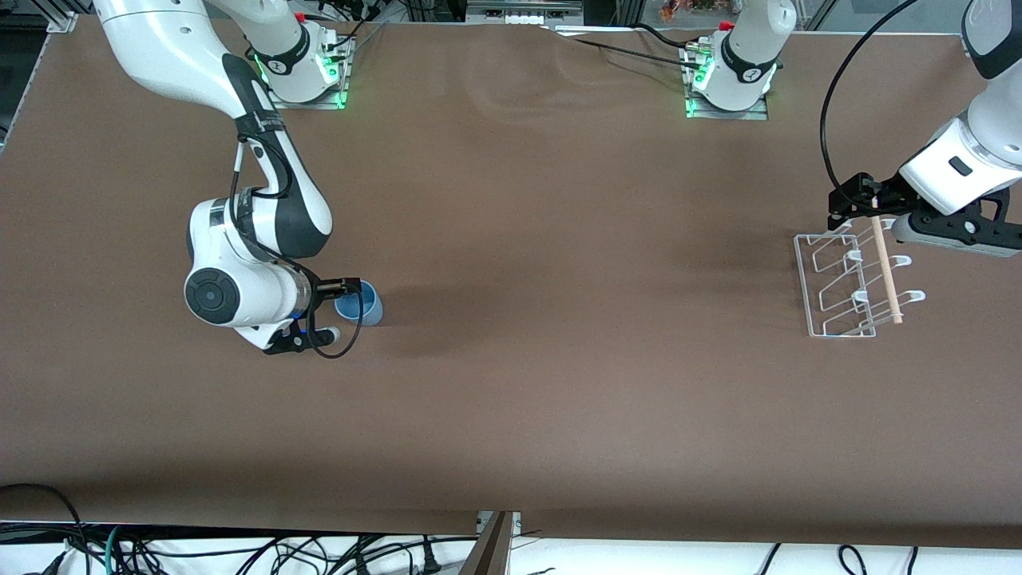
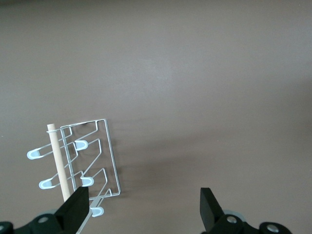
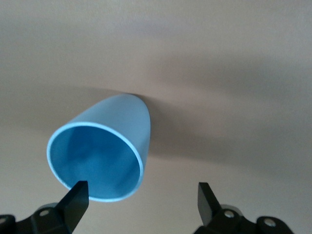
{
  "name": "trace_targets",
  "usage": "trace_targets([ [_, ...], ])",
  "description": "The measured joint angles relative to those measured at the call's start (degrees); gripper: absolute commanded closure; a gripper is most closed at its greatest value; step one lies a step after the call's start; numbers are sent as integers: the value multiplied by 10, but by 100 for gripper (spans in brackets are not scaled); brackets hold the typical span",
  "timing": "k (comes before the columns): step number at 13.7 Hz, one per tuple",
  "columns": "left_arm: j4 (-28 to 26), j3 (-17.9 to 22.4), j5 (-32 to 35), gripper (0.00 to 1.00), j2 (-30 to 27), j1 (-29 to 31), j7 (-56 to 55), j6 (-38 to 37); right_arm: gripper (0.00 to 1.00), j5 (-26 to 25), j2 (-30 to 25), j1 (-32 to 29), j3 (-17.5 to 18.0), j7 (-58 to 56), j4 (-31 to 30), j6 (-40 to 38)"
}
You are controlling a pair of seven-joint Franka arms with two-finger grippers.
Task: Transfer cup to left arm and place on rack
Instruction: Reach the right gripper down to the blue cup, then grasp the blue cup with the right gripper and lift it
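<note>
The light-blue cup (image 1: 359, 307) stands upright on the brown table toward the right arm's end. My right gripper (image 1: 345, 297) is open and empty, just above the cup. In the right wrist view the cup (image 3: 100, 153) shows its open mouth, offset toward one fingertip (image 3: 77, 195) of the gripper (image 3: 141, 200), not centred between the two. The white wire rack (image 1: 846, 281) with its wooden dowel (image 1: 886, 270) lies toward the left arm's end. My left gripper (image 1: 853, 200) is open and empty over the rack's end nearest the bases. The left wrist view shows the rack (image 2: 90, 156) beside the gripper (image 2: 144, 207).
The brown table (image 1: 559, 239) is bare between the cup and the rack. The arm bases (image 1: 726, 88) stand along the edge farthest from the front camera. Cables hang below the table's near edge (image 1: 239, 551).
</note>
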Motion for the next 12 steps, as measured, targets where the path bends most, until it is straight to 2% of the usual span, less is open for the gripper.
trace_targets([
  [3, 0, 0, 0, 0, 0, 0, 0, 0, 3, 0, 8, 0, 0, 0, 11, 0],
  [4, 0, 0, 0, 0, 0, 0, 0, 0, 19, 0, 11, 0, -1, 0, 13, 1],
  [7, 0, 0, 0, 0, 0, 0, 0, 0, 79, -4, 21, 1, -1, 0, 17, 14],
  [8, 0, 0, 0, 0, 0, 0, 0, 0, 94, -6, 23, 2, -1, 0, 18, 16],
  [9, 0, 0, 0, 0, 0, 0, 0, -1, 100, -8, 24, 3, -1, 0, 19, 18],
  [12, 0, 0, 0, 0, 0, 0, 0, -1, 100, -8, 24, 3, -1, 0, 19, 23],
])
